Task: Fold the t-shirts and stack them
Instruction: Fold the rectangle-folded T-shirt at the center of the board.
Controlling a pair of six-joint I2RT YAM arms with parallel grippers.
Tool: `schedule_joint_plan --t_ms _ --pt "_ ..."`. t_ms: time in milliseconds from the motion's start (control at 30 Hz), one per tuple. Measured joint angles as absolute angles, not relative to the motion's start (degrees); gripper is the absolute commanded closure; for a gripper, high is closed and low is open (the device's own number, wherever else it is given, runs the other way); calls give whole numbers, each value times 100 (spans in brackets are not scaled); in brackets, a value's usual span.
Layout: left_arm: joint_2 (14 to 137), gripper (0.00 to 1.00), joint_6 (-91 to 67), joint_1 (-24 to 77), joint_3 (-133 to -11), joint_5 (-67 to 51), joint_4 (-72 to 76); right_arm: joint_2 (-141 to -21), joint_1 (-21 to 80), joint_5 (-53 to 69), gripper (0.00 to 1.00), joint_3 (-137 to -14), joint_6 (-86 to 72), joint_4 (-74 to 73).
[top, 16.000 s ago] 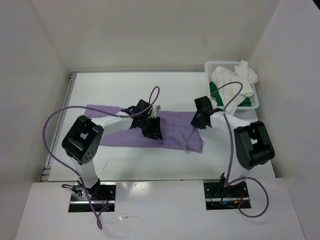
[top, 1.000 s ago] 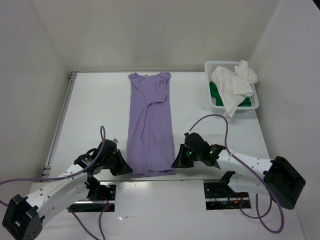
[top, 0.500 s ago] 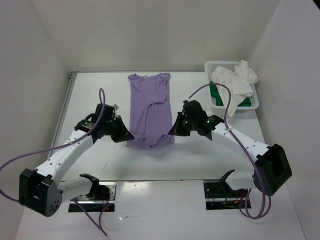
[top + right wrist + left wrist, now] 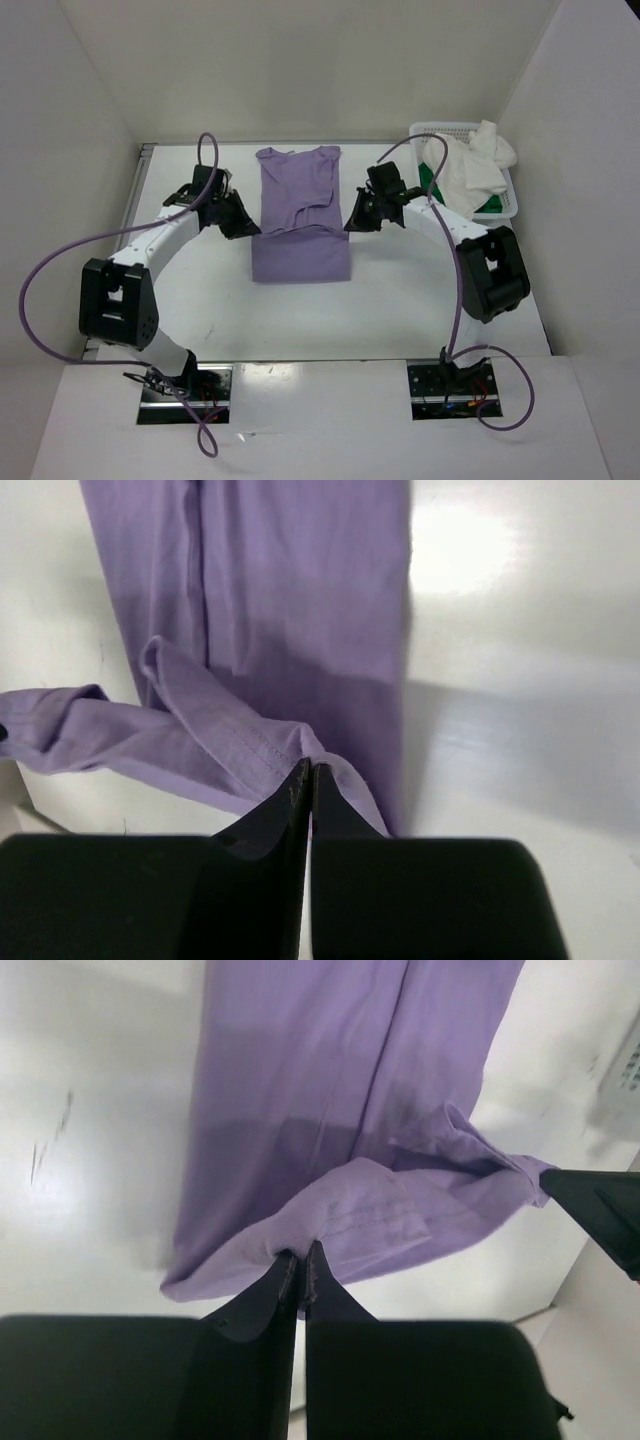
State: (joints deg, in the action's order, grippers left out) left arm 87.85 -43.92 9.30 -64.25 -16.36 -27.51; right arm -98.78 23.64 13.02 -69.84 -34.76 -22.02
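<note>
You doubled the purple shirt [image 4: 300, 258] over toward its collar, left tool [image 4: 243, 226] and right tool [image 4: 354, 222] each pinching a hem corner.

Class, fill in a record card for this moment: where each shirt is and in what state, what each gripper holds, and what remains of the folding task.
lavender shirt: on the table, near part doubled back over itself
left gripper: shut on the hem's left corner
right gripper: shut on the hem's right corner
white shirt: crumpled, draped over the basket rim
green shirt: in the basket, mostly under the white shirt
left to do: white shirt and green shirt not yet folded or stacked
</note>
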Motion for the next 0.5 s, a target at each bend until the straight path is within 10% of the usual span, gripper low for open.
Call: schedule_joint_plan --t_ms 500 --pt "10595 87 -4141 847 -7682 -1164 -2158 -11845 1931 1446 100 -8635 -3052 -1962"
